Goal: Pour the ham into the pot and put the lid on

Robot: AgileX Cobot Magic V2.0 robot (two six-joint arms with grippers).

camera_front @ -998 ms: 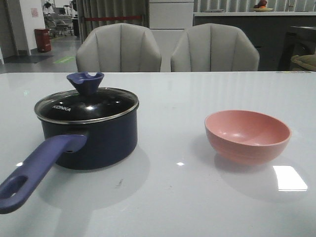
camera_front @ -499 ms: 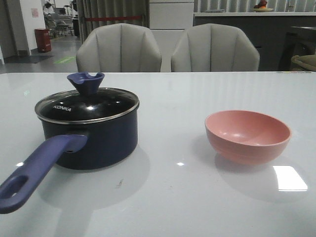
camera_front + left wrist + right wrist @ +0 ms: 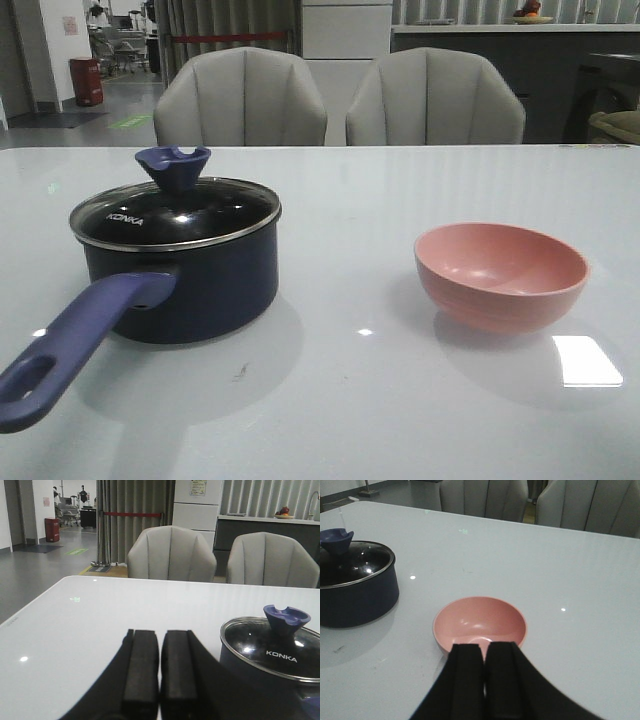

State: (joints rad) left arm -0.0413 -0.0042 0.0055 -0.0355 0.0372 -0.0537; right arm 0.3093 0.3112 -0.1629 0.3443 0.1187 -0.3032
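The dark navy pot (image 3: 185, 280) stands at the left of the table, its long purplish-blue handle (image 3: 70, 345) pointing to the near left. The glass lid (image 3: 175, 213) with its blue knob (image 3: 173, 165) sits on the pot. The pot also shows in the left wrist view (image 3: 270, 665) and the right wrist view (image 3: 355, 595). The pink bowl (image 3: 500, 275) stands at the right and looks empty. No ham is in view. My left gripper (image 3: 160, 632) is shut, held up in the air. My right gripper (image 3: 485, 645) is shut, held well above the table. Neither gripper shows in the front view.
The white table (image 3: 350, 400) is glossy, with a bright light reflection (image 3: 587, 360) near the bowl. Two grey chairs (image 3: 240, 100) (image 3: 435, 100) stand behind its far edge.
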